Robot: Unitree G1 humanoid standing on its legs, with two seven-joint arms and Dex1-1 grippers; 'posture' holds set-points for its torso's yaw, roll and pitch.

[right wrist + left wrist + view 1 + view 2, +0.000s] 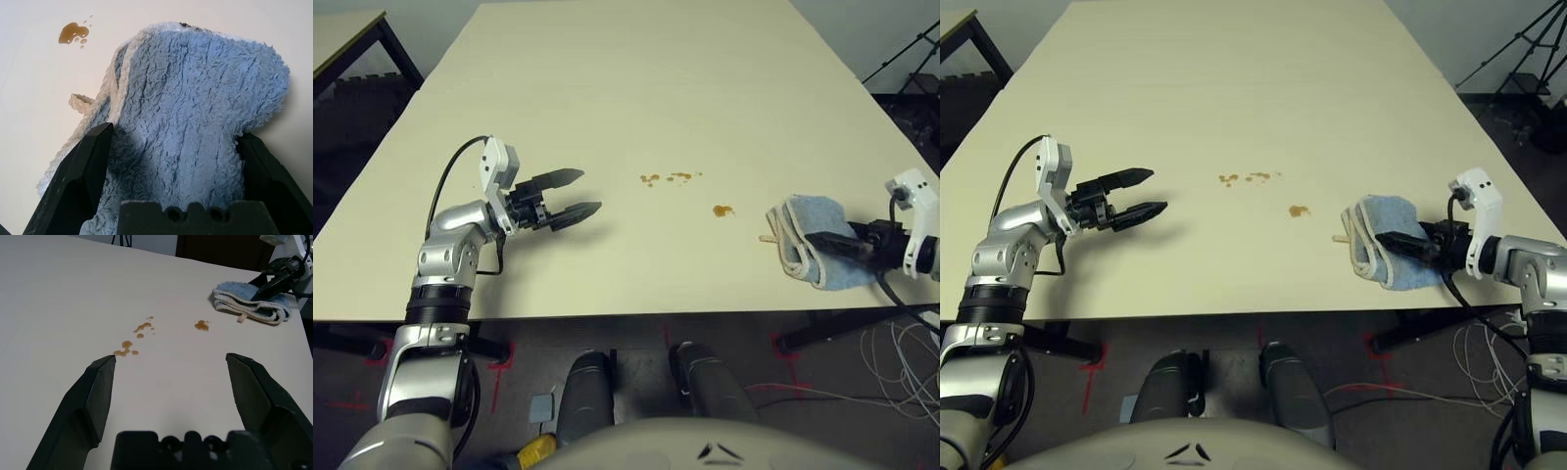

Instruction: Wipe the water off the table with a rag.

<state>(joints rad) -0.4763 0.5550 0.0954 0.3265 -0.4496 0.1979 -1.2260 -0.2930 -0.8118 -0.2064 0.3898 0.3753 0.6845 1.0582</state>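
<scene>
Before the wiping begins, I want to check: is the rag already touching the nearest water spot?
Apart. In the right wrist view, bare table separates the rag from the nearest water blotch; the left eye view shows the same gap.

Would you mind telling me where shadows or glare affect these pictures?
Left eye view: even light, no glare on the table; the left claw casts only a soft shadow. Right wrist view: a dark shadow lies on the rag beside one finger. Left wrist view: the water droplets glint slightly.
</scene>
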